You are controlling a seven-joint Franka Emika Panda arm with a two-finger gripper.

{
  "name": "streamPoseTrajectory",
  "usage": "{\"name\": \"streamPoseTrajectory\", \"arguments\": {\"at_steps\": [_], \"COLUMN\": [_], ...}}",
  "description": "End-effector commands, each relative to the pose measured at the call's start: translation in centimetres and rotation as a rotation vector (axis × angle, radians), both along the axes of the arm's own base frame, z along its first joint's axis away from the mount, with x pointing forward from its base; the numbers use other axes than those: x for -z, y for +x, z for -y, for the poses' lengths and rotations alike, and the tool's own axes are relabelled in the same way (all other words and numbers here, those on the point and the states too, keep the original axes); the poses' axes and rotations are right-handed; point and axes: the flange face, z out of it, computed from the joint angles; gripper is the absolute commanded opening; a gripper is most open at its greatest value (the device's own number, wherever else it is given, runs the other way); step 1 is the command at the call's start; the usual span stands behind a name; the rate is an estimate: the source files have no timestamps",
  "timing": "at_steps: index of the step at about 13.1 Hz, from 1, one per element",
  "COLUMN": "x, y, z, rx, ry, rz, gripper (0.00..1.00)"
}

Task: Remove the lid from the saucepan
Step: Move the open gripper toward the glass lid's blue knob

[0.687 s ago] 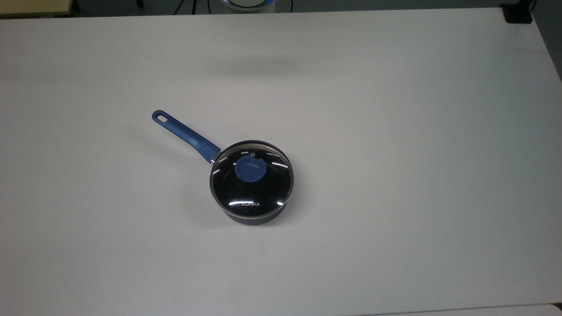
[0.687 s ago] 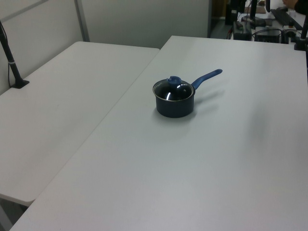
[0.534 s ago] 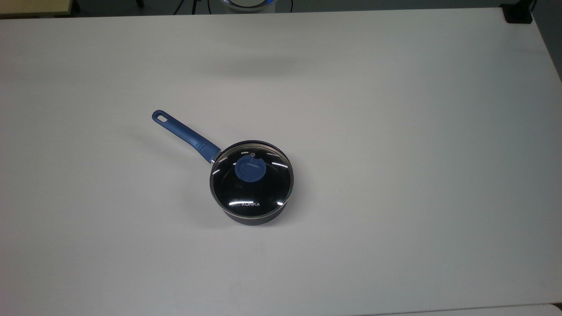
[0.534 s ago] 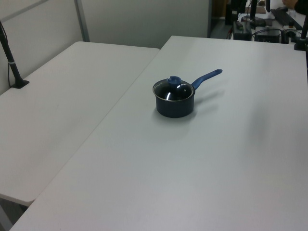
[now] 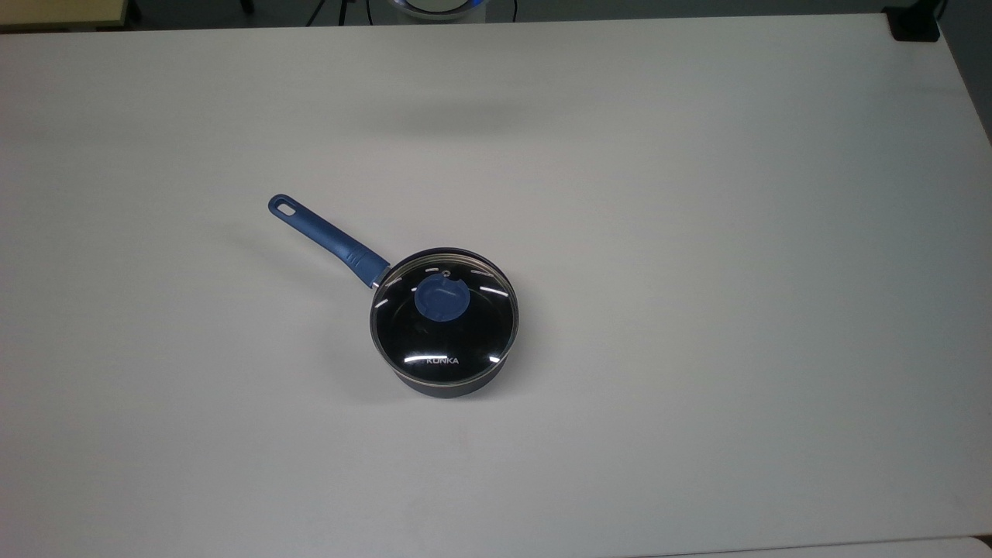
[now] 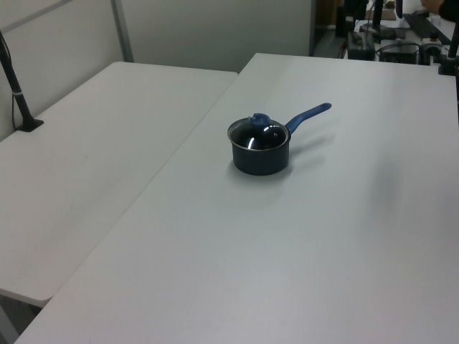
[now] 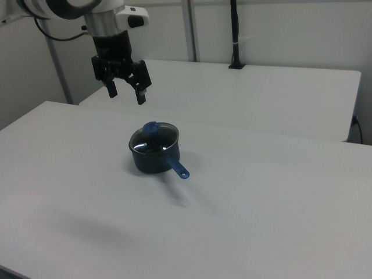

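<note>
From the top view, the saucepan [image 5: 446,387] sits near the middle of the white desk [image 5: 697,232], the lid [image 5: 444,322] seated on it, handle pointing to the top view's upper left. The left view shows the lid's knob [image 6: 258,120] uppermost. In the right view, the gripper [image 7: 125,93] hangs above and apart, fingers [image 7: 140,96] spread, grasping nothing.

My arm casing [image 7: 61,7]: glossy white shells with dark bands at the joints.
My wrist [image 7: 107,22]: a silver-grey cylinder, with a small white block carrying a dark patch on the right view's right.
My cable [image 7: 58,36]: thin, black, looping beside the wrist.
My gripper [image 7: 125,90]: matte black, blocky body.
My fingers [image 7: 140,95]: two black, tapering prongs.
</note>
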Motion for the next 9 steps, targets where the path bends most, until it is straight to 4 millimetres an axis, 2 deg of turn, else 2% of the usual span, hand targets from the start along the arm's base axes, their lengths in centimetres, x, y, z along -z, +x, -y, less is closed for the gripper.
{"name": "streamPoseTrajectory", "arguments": {"at_steps": [1, 4, 5, 6, 7, 8, 9], "x": [-0.2, 1.5, 3.7, 5.2, 7.2, 10.4, 12.1], "y": [-0.6, 1.7, 3.7, 6.2, 8.7, 11.1, 12.7], "z": [0.3, -0.2, -0.9, -2.7, -5.5, -7.5, -8.1], "rx": [0.020, 0.060, 0.142, 0.227, 0.318, 0.352, 0.353], "ry": [-0.004, -0.012, -0.008, -0.007, -0.007, 0.004, 0.015], "rz": [0.014, 0.002, -0.025, 0.028, 0.091, 0.120, 0.170], "gripper": [1.00, 1.00, 1.00, 1.00, 1.00, 1.00, 1.00]}}
